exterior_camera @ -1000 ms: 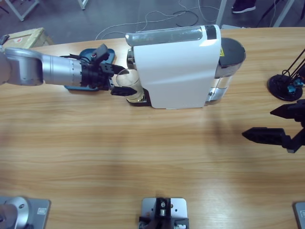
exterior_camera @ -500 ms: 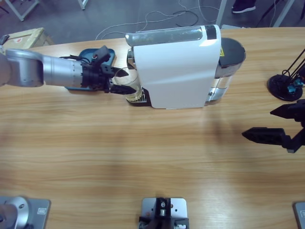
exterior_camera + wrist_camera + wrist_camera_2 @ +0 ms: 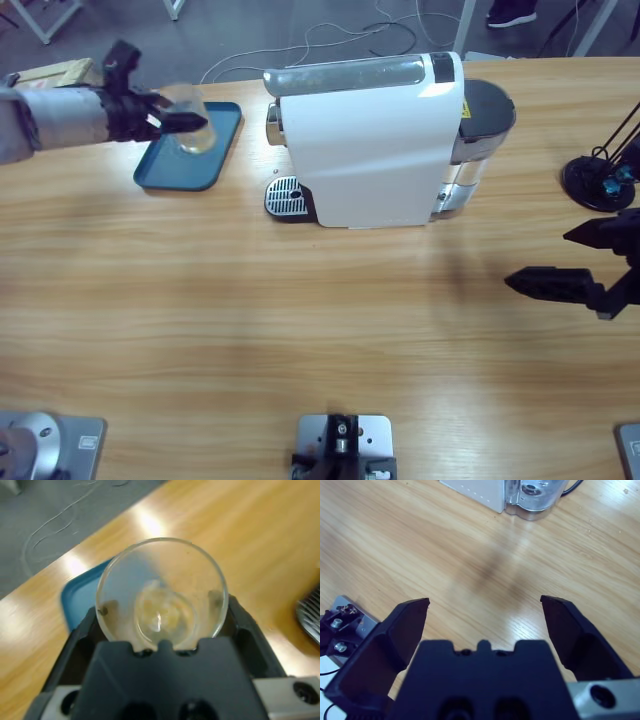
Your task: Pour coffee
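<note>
Glass in left gripper above tray

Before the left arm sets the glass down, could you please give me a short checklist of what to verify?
1. Left hand shut on the glass cup: ok.
2. Coffee in the cup bottom, none seen spilled: ok.
3. Cup above the blue tray: ok.
4. Cup clear of the coffee machine and drip grate: ok.
5. Cup's height above the tray: cannot tell.
6. Right hand open, far away: ok.
</note>
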`<action>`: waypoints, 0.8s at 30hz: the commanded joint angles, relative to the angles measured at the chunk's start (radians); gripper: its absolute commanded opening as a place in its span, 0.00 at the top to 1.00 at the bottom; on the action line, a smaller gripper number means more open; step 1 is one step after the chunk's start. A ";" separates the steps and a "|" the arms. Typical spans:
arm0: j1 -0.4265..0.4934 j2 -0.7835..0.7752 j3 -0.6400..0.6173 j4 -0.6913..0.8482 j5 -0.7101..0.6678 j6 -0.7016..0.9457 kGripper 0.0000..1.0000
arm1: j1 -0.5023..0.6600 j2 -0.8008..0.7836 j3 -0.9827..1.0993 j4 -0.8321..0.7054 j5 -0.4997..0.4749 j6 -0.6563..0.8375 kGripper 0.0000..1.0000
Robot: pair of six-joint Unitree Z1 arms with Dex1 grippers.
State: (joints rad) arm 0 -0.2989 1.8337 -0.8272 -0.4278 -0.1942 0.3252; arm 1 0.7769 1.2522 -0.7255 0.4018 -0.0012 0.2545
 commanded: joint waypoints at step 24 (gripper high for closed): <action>0.071 0.256 -0.150 -0.021 0.142 -0.200 0.50 | 0.012 0.040 0.041 -0.039 0.017 0.005 0.00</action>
State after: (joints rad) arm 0 -0.2322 2.0303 -0.9611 -0.4808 -0.0616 0.1320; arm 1 0.7771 1.2909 -0.7094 0.3594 -0.0011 0.2545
